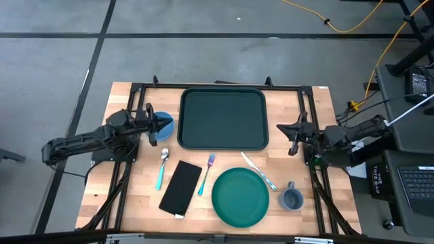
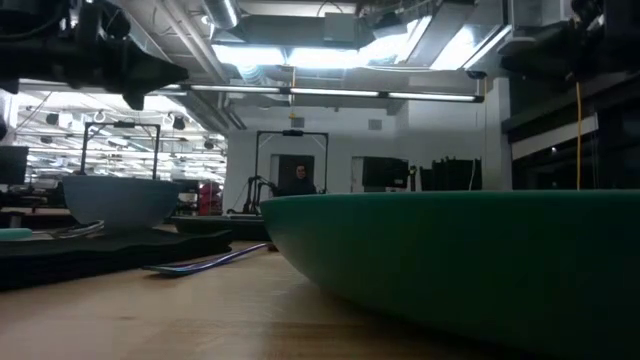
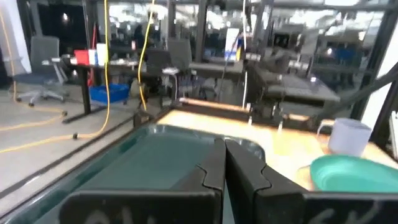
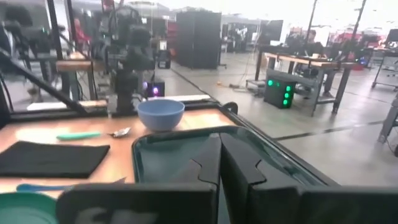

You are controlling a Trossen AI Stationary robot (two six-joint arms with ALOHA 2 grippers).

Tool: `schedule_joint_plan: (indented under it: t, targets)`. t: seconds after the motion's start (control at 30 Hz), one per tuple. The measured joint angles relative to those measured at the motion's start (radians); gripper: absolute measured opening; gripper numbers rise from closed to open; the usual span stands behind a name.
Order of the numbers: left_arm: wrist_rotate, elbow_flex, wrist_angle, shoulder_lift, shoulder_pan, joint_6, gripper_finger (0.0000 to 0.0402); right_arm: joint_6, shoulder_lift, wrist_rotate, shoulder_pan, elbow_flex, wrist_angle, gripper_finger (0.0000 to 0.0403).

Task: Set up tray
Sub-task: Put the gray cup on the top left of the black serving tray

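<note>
Firstly, writing: you will find no brand or label that can be read on any of the things.
Left pincer [image 1: 165,124]: closed on nothing, fingers pressed together; it hovers over the blue bowl [image 1: 163,126], and the tray [image 1: 223,118] lies just beyond its tips.
Right pincer [image 1: 281,128]: closed on nothing as well, just off the tray's opposite short side, pointing at the left pincer across it.
Tray: dark green, bare inside, at the far middle of the counter [image 1: 135,196], between your two pincers.
High view only: plate [image 1: 240,196], black rectangle [image 1: 181,188], spoon [image 1: 162,167], fork [image 1: 206,173], knife [image 1: 258,171] and mug [image 1: 292,197] form a row nearer you than both pincers.
Low view only: the plate's rim fills the foreground; a person stands far back in the room.
Right wrist view only: the bowl sits beyond the tray's far corner.
Room to move: bare wood lies between the tray's near edge and the row of things; each pincer is close to a short edge of the tray.
</note>
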Motion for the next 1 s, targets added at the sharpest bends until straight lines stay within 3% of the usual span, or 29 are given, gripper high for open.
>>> schedule_joint_plan:
  t: [0.2, 0.43, 0.67, 0.87, 1.0]
  targets:
    - [-0.007, 0.004, 0.216, 0.171, 0.000, 0.008, 0.0003, 0.044, 0.175, 0.000, 0.000, 0.057, 0.004, 0.0012]
    - [-0.006, 0.004, 0.316, 0.303, 0.000, 0.025, 0.0003, 0.099, 0.332, -0.042, -0.038, 0.054, 0.073, 0.0012]
    - [0.029, 0.004, 0.407, 0.393, 0.000, -0.012, 0.0003, 0.027, 0.361, -0.235, -0.187, 0.054, 0.183, 0.0012]
    - [0.027, 0.006, 0.499, 0.495, 0.000, 0.009, 0.0003, 0.025, 0.362, -0.335, -0.335, 0.057, 0.178, 0.0012]
    - [0.023, 0.071, 0.483, 0.579, 0.002, 0.043, 0.0003, 0.014, 0.377, -0.384, -0.425, 0.093, 0.165, 0.0012]
